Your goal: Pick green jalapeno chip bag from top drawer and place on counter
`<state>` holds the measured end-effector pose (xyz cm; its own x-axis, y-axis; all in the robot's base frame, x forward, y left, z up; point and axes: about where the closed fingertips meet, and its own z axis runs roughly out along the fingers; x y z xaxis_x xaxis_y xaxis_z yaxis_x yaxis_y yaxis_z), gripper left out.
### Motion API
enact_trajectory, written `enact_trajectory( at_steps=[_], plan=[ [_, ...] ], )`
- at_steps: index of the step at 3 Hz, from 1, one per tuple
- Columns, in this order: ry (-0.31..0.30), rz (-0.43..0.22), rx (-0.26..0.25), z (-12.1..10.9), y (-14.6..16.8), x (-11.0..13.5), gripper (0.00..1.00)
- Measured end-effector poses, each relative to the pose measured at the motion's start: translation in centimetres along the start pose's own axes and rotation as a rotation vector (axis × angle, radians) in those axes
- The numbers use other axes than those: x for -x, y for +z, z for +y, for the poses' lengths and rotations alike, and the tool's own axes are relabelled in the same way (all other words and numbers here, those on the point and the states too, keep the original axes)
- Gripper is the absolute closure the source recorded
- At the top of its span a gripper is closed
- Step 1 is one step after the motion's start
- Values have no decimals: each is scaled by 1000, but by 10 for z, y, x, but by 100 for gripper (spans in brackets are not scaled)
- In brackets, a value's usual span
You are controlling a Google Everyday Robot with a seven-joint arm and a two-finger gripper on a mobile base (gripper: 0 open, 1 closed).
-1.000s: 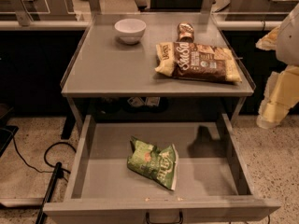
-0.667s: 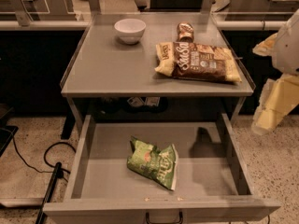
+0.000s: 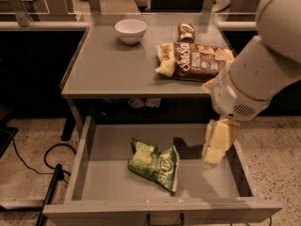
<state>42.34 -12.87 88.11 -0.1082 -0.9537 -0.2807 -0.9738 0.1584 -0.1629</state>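
Note:
The green jalapeno chip bag (image 3: 154, 165) lies crumpled on the floor of the open top drawer (image 3: 103, 182), near its middle. My gripper (image 3: 217, 147) hangs on the white arm over the drawer's right side, to the right of the bag and apart from it. The counter (image 3: 108, 69) is the grey tabletop above the drawer.
On the counter stand a white bowl (image 3: 130, 30), a large brown-and-yellow chip bag (image 3: 195, 61) and a small brown can (image 3: 186, 31). A black cable (image 3: 51, 168) runs on the speckled floor at the left. The drawer's dark handle (image 3: 164, 219) shows at the bottom edge.
My arm has swung in from the right edge, leftward and down, so the gripper now hangs over the drawer's right side. The bags and bowl have not moved.

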Motion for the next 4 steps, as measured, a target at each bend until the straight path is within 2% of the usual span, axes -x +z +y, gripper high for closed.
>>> enact_trajectory(
  at_steps=[1, 3, 4],
  plan=[
    [-29, -43, 109, 21, 40, 28, 0],
    [-19, -67, 126, 27, 49, 30, 0],
    [30, -123, 171, 38, 89, 32, 0]
  ],
)
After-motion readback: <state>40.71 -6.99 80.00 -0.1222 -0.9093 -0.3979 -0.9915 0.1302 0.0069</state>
